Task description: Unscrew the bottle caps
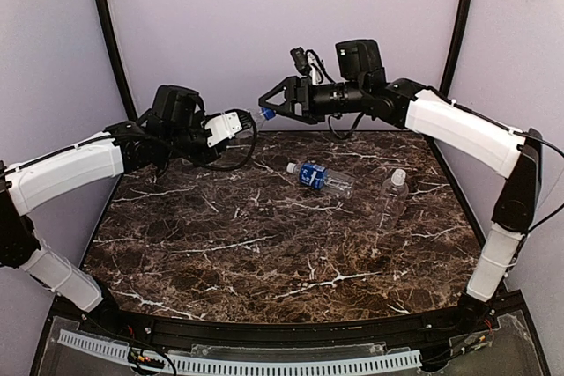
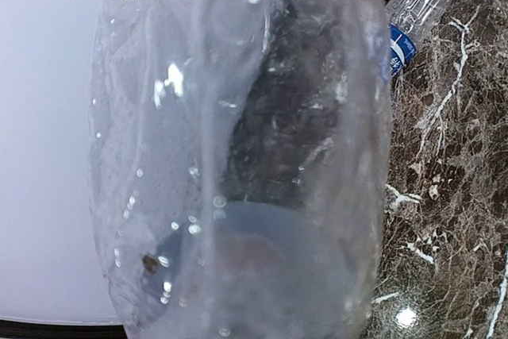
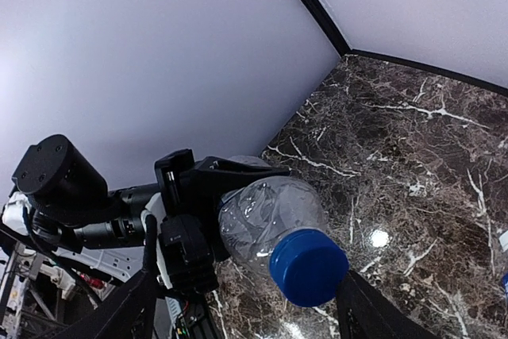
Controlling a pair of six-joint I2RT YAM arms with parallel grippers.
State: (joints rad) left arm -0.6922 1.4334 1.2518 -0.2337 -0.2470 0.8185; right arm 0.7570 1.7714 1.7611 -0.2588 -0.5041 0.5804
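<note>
My left gripper (image 1: 236, 121) is shut on a clear bottle (image 1: 251, 117) and holds it level above the table's back edge. Its blue cap (image 1: 266, 114) points toward my right gripper (image 1: 267, 108), which is open with a finger on each side of the cap. In the right wrist view the blue cap (image 3: 308, 266) sits between the two dark fingers, close to the right finger (image 3: 361, 311); the left finger (image 3: 119, 315) stands well apart. The held bottle (image 2: 238, 156) fills the left wrist view, and my left fingers are hidden there.
A blue-labelled bottle (image 1: 322, 178) with a white cap (image 1: 292, 166) lies on the dark marble table (image 1: 220, 244) at back centre; it also shows in the left wrist view (image 2: 409, 25). A plain bottle (image 1: 392, 198) with a white cap (image 1: 398, 177) stands to its right.
</note>
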